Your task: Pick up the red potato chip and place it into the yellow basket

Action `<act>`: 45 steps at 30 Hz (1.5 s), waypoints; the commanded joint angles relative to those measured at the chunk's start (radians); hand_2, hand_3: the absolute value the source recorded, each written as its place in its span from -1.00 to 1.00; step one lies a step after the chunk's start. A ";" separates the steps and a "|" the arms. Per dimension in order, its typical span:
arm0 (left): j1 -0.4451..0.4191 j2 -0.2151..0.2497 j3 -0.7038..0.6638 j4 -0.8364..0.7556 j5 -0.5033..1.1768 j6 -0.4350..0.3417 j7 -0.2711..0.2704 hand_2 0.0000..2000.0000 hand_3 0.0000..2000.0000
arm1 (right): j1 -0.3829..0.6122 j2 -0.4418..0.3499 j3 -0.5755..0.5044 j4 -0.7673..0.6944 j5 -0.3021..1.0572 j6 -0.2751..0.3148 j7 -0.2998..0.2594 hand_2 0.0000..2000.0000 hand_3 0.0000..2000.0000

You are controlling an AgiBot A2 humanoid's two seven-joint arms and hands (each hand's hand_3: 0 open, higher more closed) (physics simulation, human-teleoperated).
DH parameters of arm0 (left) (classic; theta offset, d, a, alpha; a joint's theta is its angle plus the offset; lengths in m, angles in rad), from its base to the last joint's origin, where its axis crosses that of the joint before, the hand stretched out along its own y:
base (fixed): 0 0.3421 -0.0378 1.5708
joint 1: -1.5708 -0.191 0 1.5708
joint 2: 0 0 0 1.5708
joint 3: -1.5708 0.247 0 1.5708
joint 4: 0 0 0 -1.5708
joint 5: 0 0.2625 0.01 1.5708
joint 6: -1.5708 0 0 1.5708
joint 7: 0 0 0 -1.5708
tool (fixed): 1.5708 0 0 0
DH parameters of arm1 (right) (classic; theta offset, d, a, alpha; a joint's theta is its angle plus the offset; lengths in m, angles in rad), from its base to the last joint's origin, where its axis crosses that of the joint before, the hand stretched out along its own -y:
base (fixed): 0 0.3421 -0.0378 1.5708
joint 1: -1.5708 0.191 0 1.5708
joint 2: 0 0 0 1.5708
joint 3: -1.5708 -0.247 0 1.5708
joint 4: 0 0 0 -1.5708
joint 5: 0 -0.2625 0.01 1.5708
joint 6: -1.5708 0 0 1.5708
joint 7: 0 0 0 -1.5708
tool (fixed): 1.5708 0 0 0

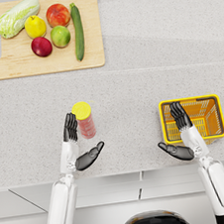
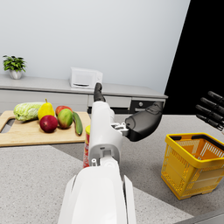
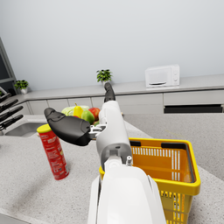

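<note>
Forearm hides most of the red chip can (image 2: 87,148) in the left wrist view; left hand (image 1: 77,144) and right hand (image 1: 181,136) spread, empty.

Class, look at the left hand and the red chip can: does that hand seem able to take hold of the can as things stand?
Probably yes. The left hand is open right beside the red chip can, which stands upright on the counter with nothing between them.
</note>
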 commanded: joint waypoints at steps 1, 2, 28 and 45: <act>0.000 0.000 0.000 0.000 0.000 0.000 0.000 -1.00 -1.00 | 0.000 0.000 0.000 0.000 0.000 0.000 0.000 -1.00 -1.00; 0.000 0.000 0.000 0.000 0.000 0.000 0.000 -1.00 -1.00 | 0.000 0.000 0.000 0.000 0.000 0.000 0.000 -1.00 -1.00; 0.210 0.112 -0.055 0.351 0.383 -0.100 -0.100 -1.00 -1.00 | 0.125 -0.081 -0.182 0.073 0.338 -0.099 0.100 -1.00 -1.00; 0.476 0.232 0.037 1.116 0.424 -0.101 -0.101 -1.00 -1.00 | 0.108 -0.107 -0.175 0.160 0.379 -0.100 0.101 -1.00 -1.00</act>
